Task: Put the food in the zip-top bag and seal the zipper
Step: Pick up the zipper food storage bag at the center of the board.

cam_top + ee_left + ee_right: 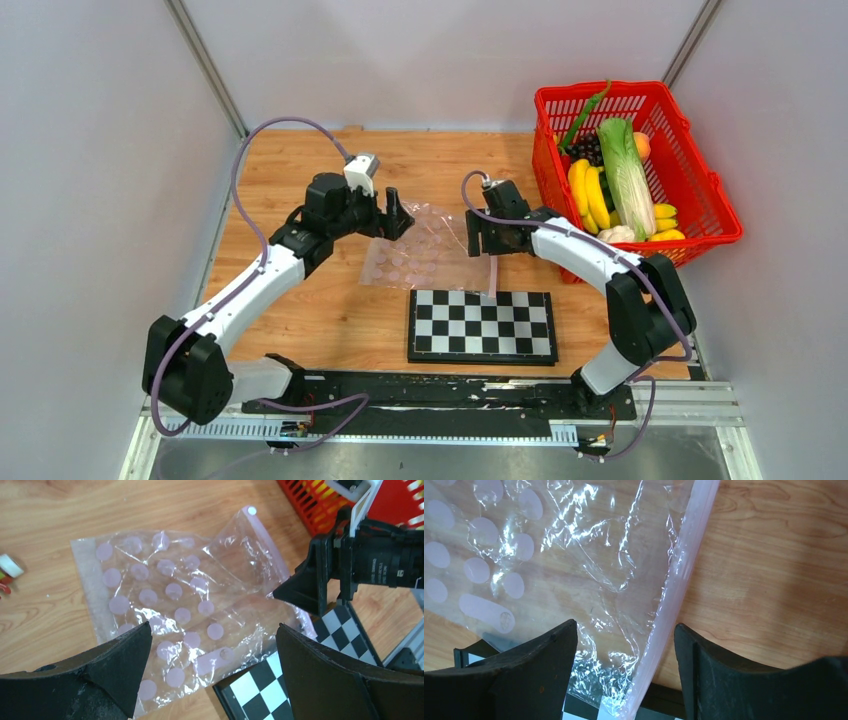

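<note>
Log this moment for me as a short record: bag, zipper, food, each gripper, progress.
bag: clear dotted zip-top plastic bag, empty, crumpled on the wooden table, one corner over the black-and-white chessboard
zipper: pale pink zipper strip along one bag edge; sealed or not, cannot tell
food: small red, green and white item on the table, left of the bag
left gripper: open, above the bag
right gripper: open, fingers either side of the zipper strip
progress: no food bagged yet
</note>
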{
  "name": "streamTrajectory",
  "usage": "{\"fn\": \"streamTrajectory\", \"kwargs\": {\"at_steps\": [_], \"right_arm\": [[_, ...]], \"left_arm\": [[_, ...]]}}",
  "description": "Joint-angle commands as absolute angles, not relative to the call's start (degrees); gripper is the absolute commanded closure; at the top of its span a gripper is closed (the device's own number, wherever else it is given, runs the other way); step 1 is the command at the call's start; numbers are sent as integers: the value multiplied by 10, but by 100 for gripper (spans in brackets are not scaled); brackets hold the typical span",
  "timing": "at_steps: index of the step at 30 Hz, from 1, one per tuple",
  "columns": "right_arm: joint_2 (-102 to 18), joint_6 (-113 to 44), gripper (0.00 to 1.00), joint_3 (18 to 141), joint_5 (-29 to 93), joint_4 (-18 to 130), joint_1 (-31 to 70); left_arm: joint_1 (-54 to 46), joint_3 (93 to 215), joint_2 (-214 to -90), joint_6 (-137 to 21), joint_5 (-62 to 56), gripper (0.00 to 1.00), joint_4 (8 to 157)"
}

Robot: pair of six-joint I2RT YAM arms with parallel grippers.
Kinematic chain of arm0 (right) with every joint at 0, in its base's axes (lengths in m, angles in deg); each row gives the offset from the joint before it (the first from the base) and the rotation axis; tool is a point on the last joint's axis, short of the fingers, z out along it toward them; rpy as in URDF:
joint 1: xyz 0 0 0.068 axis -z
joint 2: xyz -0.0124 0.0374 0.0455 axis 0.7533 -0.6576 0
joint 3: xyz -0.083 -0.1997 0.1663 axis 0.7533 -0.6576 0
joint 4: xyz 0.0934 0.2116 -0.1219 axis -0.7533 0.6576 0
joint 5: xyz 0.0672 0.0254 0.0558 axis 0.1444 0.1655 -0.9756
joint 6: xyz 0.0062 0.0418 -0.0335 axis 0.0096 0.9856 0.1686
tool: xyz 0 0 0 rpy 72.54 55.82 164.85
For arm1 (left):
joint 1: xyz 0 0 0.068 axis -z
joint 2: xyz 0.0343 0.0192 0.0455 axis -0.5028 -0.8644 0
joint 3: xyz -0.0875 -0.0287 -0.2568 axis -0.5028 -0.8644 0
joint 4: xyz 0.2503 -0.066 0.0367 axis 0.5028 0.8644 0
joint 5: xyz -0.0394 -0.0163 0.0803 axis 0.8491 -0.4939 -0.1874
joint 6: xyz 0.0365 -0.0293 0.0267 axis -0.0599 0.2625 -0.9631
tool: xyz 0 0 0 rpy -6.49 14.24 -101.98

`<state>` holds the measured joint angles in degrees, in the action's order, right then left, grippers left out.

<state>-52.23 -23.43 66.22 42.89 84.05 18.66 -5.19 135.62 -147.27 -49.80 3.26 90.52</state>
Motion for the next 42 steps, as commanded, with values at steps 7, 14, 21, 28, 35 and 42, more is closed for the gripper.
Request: {"fn": "streamTrajectory", "kwargs": {"at_steps": [7,14,21,28,35,42], "right_arm": [[-524,-165,40,618,432,782,197],[-497,-158,51,580,413,742,199],[-479,-164,62,570,413,729,199],[-477,-175,65,562,371,714,199],[-481,-172,64,555,359,689,200],[-495,-142,67,534,330,643,207]], "left_arm": [[-43,1330,-1462,-528,29,4,934],[-43,1324,-1464,-527,45,9,934],[-43,1324,-1469,-526,52,12,936],[-43,1326,-1473,-525,57,13,938],[-43,1332,-1482,-526,59,14,940],[-43,1325,-1508,-529,50,14,936]]}}
